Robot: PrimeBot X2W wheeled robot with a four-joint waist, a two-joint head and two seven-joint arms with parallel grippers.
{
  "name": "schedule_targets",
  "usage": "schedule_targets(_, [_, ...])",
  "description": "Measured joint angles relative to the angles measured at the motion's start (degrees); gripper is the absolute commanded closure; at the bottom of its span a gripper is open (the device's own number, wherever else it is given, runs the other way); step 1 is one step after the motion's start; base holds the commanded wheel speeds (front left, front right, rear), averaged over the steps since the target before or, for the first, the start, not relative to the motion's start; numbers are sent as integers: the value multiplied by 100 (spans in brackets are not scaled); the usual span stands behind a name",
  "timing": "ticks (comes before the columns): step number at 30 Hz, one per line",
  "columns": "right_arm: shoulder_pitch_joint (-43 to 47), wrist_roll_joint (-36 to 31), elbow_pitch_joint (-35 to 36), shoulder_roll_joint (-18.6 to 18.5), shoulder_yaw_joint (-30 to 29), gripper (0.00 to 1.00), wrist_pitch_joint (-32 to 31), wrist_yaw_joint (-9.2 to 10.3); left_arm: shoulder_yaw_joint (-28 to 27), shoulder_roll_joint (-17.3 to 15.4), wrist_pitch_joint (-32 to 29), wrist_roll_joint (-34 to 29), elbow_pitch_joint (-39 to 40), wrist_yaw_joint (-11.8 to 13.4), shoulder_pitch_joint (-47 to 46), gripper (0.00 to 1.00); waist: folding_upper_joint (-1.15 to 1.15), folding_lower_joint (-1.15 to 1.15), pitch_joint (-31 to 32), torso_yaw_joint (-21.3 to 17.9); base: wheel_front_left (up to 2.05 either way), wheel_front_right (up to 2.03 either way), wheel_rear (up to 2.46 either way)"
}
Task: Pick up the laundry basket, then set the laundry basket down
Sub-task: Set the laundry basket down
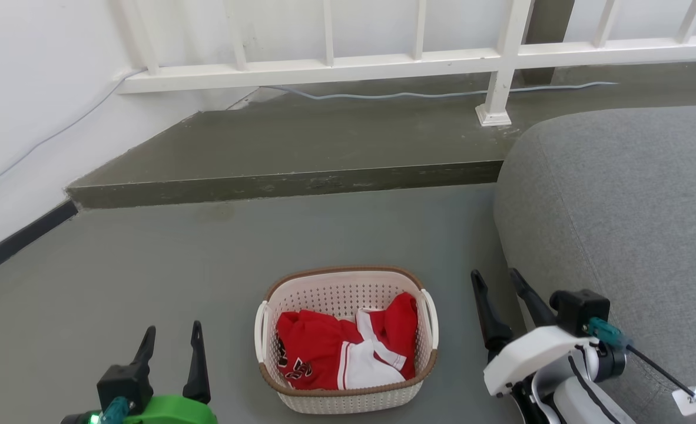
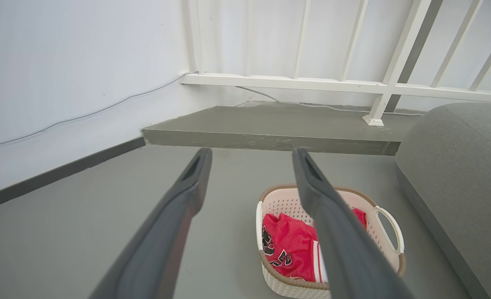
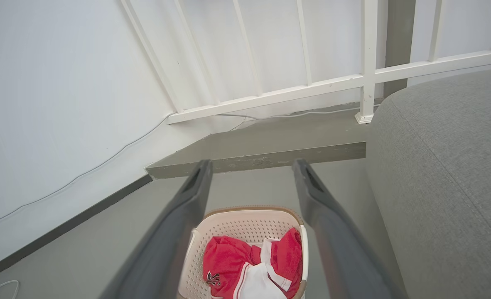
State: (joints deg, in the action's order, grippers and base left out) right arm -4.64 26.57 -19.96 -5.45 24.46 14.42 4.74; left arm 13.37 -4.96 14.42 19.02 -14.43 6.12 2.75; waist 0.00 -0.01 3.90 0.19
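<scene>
1. Left gripper (image 1: pixel 173 327), near left in the head view: its two dark fingers are spread wide with nothing between them. It hangs over bare grey floor (image 1: pixel 148 265), to the left of the basket and apart from it.
2. Right gripper (image 1: pixel 494 274), near right: its fingers are likewise parted and empty. They point into the gap between the basket and the grey sofa (image 1: pixel 619 206). Whether they touch the sofa's edge cannot be told. A small white tag (image 1: pixel 692 400) hangs from a thin dark line behind this wrist.
3. The laundry basket (image 1: pixel 336 297) stands upright on the floor, near and central, between the two grippers and gripped by neither. It has a cream perforated wall and a brown woven-look rim. The left handle (image 1: pixel 261 330) and the right handle (image 1: pixel 430 318) are white, and both are free.
4. Red-and-white clothing (image 1: pixel 318 347) lies crumpled inside the basket, below the rim, with dark lettering on its near left fold.
5. The sofa lies just right of the basket, with a narrow strip of floor between them.
6. A raised grey step (image 1: pixel 301 147) crosses the floor on the far side.
7. A white railing (image 1: pixel 324 68) stands on the step, and a pale cable (image 1: pixel 413 94) trails beneath its lower rail.
8. A white wall (image 1: pixel 30 88) closes the left side, with a dark skirting strip (image 1: pixel 18 238) along its foot.
</scene>
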Motion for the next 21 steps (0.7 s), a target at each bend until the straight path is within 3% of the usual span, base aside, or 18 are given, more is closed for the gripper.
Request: schedule_targets(21, [656,-294,479,20,-342,0,0,92,-222,40,0,-21,417,4,457,0,0,0,43,-86,0,0,0])
